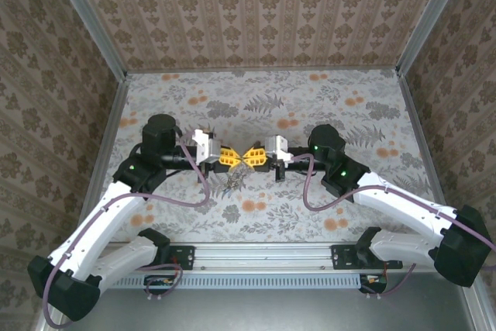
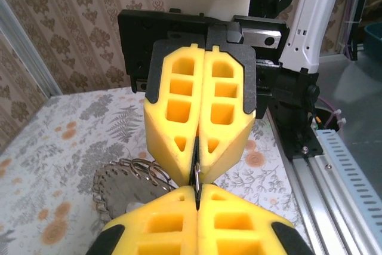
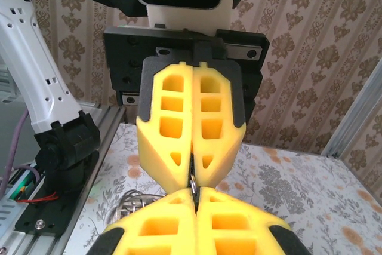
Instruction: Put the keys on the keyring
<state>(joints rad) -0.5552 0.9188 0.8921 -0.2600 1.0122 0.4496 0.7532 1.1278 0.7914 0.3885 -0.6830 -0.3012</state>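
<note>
Two robot arms meet tip to tip above the middle of a floral-patterned surface (image 1: pixel 349 114). The left gripper (image 1: pixel 232 157) and the right gripper (image 1: pixel 262 156) face each other. Both pairs of yellow fingers (image 2: pixel 173 147) are pressed together, with a thin sliver of metal pinched in the seam where the tips meet. The keyring (image 1: pixel 235 180), a dark, toothed metal bundle with wire coils, trails from that meeting point. Its long axis runs diagonally, pointing toward the near left of the surface. From the left wrist camera, the coils and dark toothed edge (image 2: pixel 128 183) sit just left of the fingertips.
</note>
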